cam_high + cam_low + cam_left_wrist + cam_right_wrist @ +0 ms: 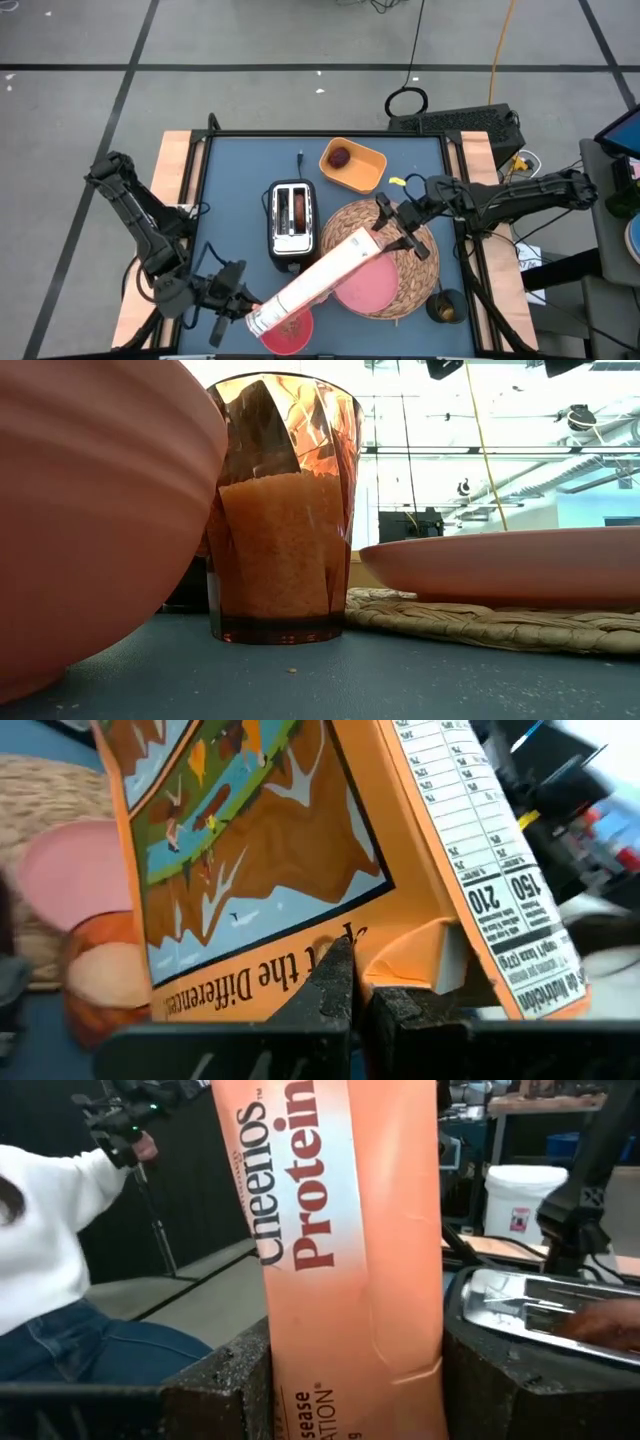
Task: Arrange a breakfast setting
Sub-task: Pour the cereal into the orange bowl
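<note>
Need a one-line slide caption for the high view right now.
Both grippers, left gripper and right gripper, tilt a cereal box over the pink bowl.

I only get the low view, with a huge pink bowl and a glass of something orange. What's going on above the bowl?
Observer: A cereal box lies slanted across the setting, one end over the pink bowl.
Operator: Who's holding it?
Observer: Both arms. The left tool pinches the box at the bowl end and the right tool clamps the other end.
Operator: Is there any fruit?
Observer: Yes, a small dark-red fruit sits in a yellow bowl.
</note>
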`<control>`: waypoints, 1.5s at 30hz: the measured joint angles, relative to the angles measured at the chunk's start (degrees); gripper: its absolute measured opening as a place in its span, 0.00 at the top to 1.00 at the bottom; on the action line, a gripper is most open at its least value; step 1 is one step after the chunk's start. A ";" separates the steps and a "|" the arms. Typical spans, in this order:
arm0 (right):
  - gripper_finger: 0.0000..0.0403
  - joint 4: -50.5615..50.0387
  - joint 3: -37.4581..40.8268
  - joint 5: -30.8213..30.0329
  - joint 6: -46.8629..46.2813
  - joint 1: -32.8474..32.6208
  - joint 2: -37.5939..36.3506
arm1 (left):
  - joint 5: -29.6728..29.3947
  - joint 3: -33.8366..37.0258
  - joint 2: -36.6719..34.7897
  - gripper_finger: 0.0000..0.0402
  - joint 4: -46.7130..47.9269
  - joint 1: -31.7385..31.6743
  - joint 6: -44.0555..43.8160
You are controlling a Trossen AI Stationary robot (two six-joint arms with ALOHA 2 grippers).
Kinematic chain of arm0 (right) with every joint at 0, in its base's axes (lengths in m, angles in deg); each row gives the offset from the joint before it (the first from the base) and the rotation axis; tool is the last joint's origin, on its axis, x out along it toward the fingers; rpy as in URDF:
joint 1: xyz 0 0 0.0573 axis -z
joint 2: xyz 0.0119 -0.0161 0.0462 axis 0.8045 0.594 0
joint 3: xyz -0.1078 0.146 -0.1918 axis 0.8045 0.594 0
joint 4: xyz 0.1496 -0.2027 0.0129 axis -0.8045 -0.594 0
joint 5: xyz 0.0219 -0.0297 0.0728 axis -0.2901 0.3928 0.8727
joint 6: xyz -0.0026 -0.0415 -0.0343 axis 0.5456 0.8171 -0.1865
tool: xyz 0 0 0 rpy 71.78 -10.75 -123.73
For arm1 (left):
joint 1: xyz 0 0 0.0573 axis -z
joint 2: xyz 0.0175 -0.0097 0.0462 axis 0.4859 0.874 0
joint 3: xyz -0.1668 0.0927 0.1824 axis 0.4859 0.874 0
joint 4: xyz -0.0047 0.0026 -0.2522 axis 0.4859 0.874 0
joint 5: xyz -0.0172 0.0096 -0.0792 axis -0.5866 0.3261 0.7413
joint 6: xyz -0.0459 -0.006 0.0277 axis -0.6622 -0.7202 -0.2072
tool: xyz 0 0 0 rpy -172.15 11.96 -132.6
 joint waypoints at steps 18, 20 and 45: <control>0.50 -0.35 -0.07 -0.01 0.03 -0.02 0.02 | -0.19 0.00 0.07 1.00 1.71 0.35 0.09; 0.50 -0.06 -0.07 0.06 0.02 -0.02 0.01 | 0.06 0.00 0.04 1.00 -0.05 0.25 0.06; 0.50 -0.56 -0.01 -0.03 0.11 -0.02 0.03 | 2.77 -0.09 1.46 1.00 2.64 -0.57 1.76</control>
